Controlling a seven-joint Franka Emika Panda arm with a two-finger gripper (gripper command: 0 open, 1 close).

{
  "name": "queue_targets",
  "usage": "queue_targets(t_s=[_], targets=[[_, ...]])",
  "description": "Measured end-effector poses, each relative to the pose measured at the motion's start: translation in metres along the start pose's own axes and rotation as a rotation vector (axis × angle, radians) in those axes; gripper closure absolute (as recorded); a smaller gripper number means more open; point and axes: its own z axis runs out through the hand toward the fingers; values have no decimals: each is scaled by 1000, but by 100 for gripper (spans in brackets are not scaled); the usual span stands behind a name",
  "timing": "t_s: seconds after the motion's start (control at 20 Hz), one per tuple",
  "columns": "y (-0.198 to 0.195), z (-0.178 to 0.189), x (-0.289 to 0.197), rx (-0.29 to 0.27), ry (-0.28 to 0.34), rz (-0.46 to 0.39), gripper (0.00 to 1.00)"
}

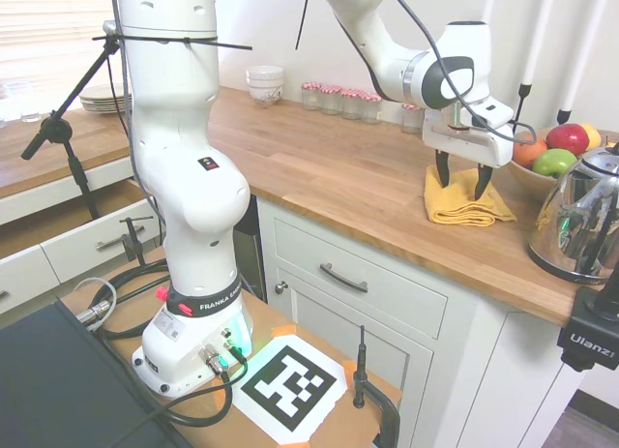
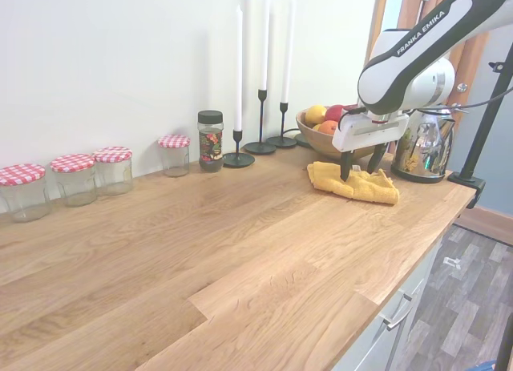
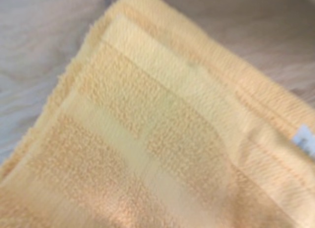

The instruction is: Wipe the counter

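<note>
From the first exterior view, the white arm reaches in from the left and its gripper [image 1: 463,185] points straight down over a folded yellow towel [image 1: 465,200], fingers spread apart, their tips right at the cloth's top surface with nothing pinched between them. The towel lies on the counter [image 1: 329,167], the long butcher-block top over white cabinets, toward its right end. Just behind the towel sits a wooden fruit bowl [image 1: 530,175] with a red apple [image 1: 569,137] and a green one [image 1: 554,162]; a shiny kettle [image 1: 582,219] stands to the right, near the counter's front edge. Far back along the wall there's a stack of white bowls [image 1: 265,82] and a row of jars with red-checked lids [image 1: 340,98].

Over to the second exterior view: same gripper [image 2: 360,165], jaws parted, both dark fingers down against the towel [image 2: 353,183], which lies rumpled near the counter's [image 2: 200,251] right end. Behind it are the fruit bowl [image 2: 322,142], the kettle [image 2: 423,145], three black candlesticks [image 2: 260,127] holding tall white candles, and a dark-lidded spice jar [image 2: 211,140]. The checked-lid jars [image 2: 77,177] line the wall at left.

Wrist view now: blurry yellow terry towel [image 3: 162,139] fills nearly everything, woven bands running across it, a small pale tag [image 3: 305,141] at one edge, bare wood [image 3: 39,50] showing beyond the corner.
</note>
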Motion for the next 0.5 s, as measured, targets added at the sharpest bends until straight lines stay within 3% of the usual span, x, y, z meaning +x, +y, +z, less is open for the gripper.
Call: queue_targets(t_s=[0.3,0.35,0.5], targets=[[-1,12,4,8,-21,30,0],[-1,13,6,10,-29,36,100],[2,14,12,26,-61,58,100]])
